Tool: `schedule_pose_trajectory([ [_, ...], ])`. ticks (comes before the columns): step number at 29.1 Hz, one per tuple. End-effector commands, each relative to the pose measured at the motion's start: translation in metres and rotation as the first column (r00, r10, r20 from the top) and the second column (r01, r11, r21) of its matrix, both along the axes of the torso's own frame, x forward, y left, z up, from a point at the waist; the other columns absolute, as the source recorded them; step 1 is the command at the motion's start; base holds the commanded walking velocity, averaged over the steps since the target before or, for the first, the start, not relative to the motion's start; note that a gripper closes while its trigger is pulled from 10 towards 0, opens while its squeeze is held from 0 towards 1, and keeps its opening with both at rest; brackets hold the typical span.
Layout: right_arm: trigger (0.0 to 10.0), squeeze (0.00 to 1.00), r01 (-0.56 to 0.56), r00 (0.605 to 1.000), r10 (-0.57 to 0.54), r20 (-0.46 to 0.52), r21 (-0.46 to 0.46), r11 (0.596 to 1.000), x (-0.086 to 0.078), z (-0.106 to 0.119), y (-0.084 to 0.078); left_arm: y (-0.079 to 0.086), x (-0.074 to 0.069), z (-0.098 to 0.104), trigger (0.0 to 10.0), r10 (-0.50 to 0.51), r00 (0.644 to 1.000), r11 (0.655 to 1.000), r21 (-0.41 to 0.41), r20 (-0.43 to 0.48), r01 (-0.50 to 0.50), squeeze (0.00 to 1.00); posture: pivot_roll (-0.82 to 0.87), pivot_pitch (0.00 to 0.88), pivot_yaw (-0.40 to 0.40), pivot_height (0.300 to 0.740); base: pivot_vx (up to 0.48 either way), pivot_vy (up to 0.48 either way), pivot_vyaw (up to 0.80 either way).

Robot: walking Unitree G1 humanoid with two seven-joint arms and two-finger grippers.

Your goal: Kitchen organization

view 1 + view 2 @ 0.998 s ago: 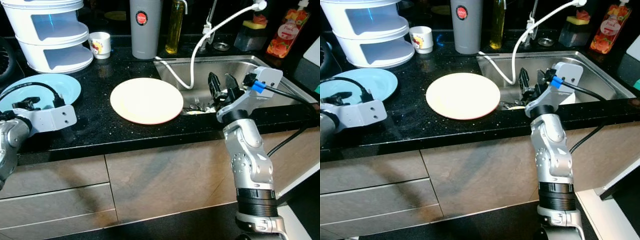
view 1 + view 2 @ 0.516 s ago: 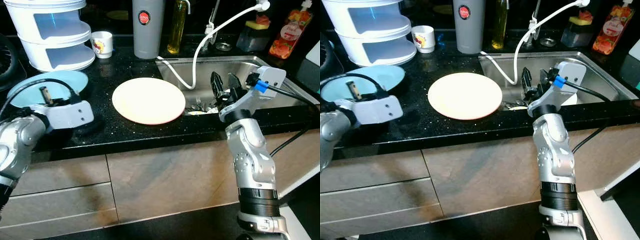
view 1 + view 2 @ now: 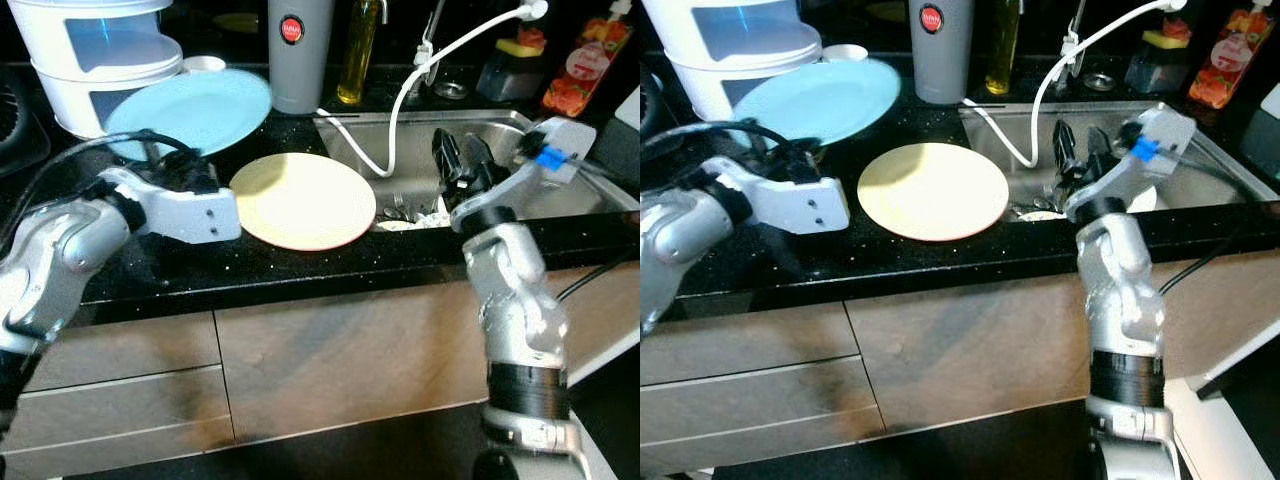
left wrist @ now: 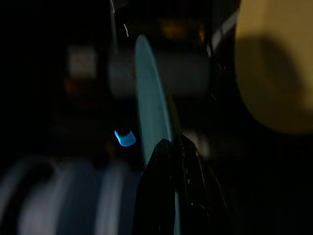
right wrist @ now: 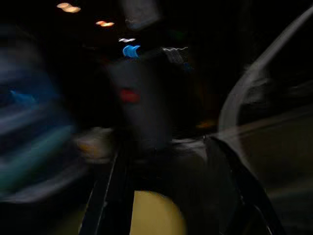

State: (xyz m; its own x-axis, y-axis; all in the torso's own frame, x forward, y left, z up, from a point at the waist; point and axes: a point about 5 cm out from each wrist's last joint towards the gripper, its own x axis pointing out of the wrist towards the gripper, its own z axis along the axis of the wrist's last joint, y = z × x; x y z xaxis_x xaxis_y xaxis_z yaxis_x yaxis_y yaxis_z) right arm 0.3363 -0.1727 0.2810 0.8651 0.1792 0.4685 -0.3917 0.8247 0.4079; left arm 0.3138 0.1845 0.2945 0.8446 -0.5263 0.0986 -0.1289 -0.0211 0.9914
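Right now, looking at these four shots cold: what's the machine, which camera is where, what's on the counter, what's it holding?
It is a humanoid robot with two silver arms. Two pictures come from its head camera, looking down at a black counter; the two dark ones come from cameras on its wrists. The left gripper is shut on a light blue plate, lifted and tilted above the counter. A cream plate lies flat beside the sink. The right gripper hovers open over the sink. Behind stand a white tiered container, a grey tumbler and bottles.

In the dim left wrist view, the left hand [image 4: 172, 171] is pinching the rim of a round light-blue plate [image 4: 150, 110], seen edge-on. A round pale-yellow plate [image 4: 274, 63] is lying beyond on the dark surface [image 4: 220, 147].
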Motion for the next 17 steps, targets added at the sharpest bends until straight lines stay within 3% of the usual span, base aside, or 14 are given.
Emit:
schedule_pose_trajectory([
  [1,10.0,0.0,-0.151,0.988,0.151,-0.01,0.056,0.987,-0.002,0.001,0.005,-0.006,-0.002,-0.002,10.0,-0.068,0.998,0.995,0.068,0.011,0.067,0.0,0.18,0.035,-0.082,0.74,0.0,0.0,0.0],
  [2,10.0,0.0,-0.151,0.988,0.151,-0.01,0.056,0.987,-0.002,0.001,0.005,-0.006,-0.002,-0.002,10.0,-0.068,0.998,0.995,0.068,0.011,0.067,0.0,0.18,0.035,-0.082,0.74,0.0,0.0,0.0],
  [3,10.0,0.0,-0.226,0.974,0.228,-0.008,0.082,0.971,-0.004,0.002,0.01,-0.01,-0.001,-0.003,10.0,-0.09,0.996,0.994,0.069,0.025,0.088,0.0,0.18,0.034,-0.082,0.74,0.0,0.0,0.0],
  [6,10.0,0.0,-0.402,0.906,0.42,-0.049,0.208,0.892,-0.003,0.001,0.024,-0.033,-0.001,-0.005,10.0,-0.201,0.978,0.978,0.075,0.063,0.197,0.0,0.17,0.028,-0.086,0.74,0.0,0.0,0.0],
  [11,10.0,0.0,-0.442,0.882,0.467,-0.055,0.245,0.863,-0.002,0.0,0.03,-0.045,-0.002,-0.005,10.0,-0.263,0.962,0.964,0.062,0.075,0.259,0.0,0.17,0.027,-0.088,0.74,0.0,0.0,0.0],
  [14,10.0,0.0,-0.526,0.823,0.567,-0.023,0.343,0.778,-0.005,0.003,0.036,-0.061,-0.002,-0.002,10.0,-0.349,0.929,0.937,0.057,0.123,0.344,0.0,0.17,0.024,-0.095,0.74,0.0,0.0,0.0],
  [17,10.0,0.0,-0.534,0.808,0.588,-0.031,0.382,0.754,-0.004,0.002,0.038,-0.066,-0.001,-0.002,10.0,-0.377,0.917,0.926,0.063,0.127,0.372,0.0,0.17,0.024,-0.095,0.74,0.0,0.0,0.0],
])
